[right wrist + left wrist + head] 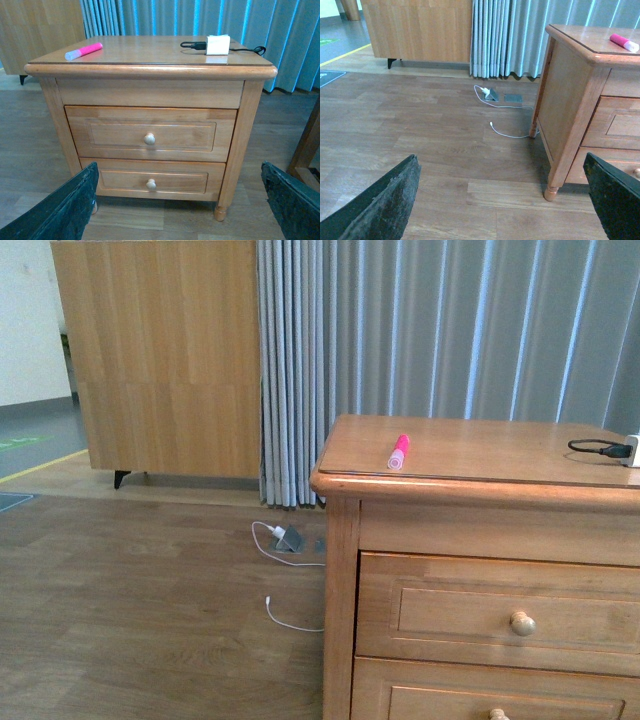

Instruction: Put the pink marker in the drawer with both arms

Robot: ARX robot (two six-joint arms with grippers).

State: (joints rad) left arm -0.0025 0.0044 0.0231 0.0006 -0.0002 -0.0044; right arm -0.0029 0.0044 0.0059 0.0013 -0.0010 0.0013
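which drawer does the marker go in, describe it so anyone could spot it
Find the honey-coloured wooden nightstand before the grey-blue curtain, the pink marker lying on top. Its front has two shut drawers, stacked, each with a round pale knob. The drawer is the upper, taller one; the lower drawer sits beneath it.

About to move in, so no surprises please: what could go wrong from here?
The top drawer is shut, and the lower drawer has the same knob, so the wrong one might get pulled. The pink marker is round and lies near the dresser edge; a nudge could roll it off.
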